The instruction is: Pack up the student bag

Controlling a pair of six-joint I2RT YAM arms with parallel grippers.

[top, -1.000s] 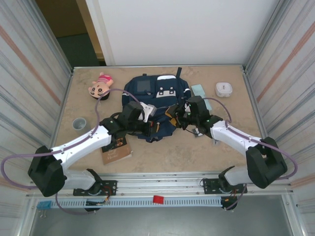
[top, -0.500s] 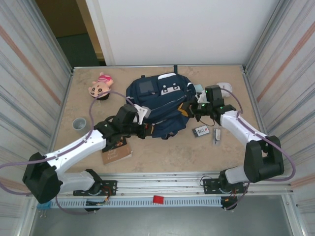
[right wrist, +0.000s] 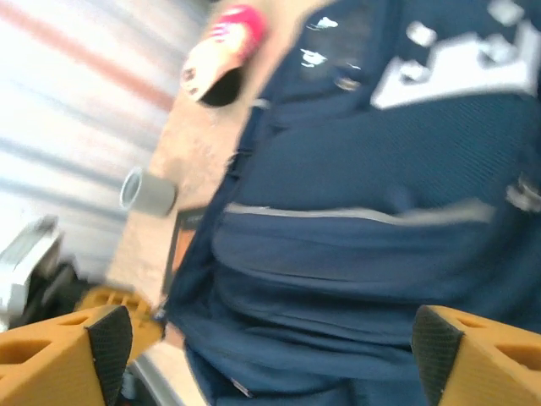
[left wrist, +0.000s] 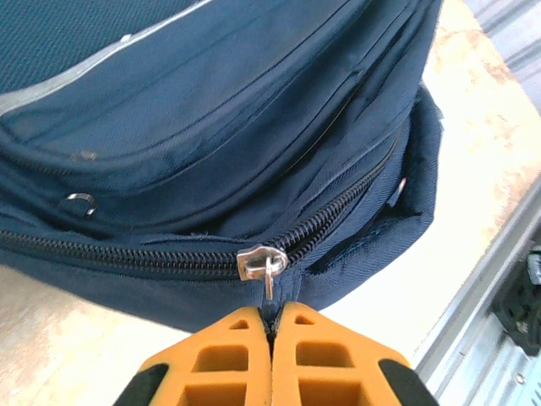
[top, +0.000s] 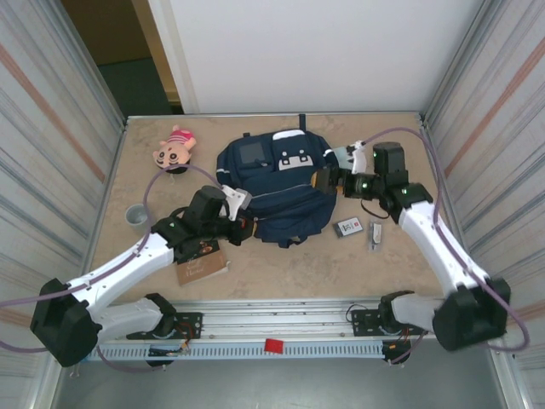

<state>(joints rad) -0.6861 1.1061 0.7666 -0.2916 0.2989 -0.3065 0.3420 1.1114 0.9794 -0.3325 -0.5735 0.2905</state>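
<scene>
You won't find any text you can actually read here. The brown book (top: 202, 266) just left of the student bag (top: 281, 200) carries pale lettering on its cover, too small to make out. The small card (top: 348, 227) on the desk just right of the bag has dark print, equally illegible. The white patches (top: 292, 160) on the bag's front show only small dark marks, not letters you can tell.

The left arm stretches forward and inward, the left gripper (left wrist: 270, 317) pinched tight on a zipper pull (left wrist: 268, 283). The right arm reaches forward, the right gripper (right wrist: 270, 338) pointing leftward, fingers spread wide, holding nothing.
</scene>
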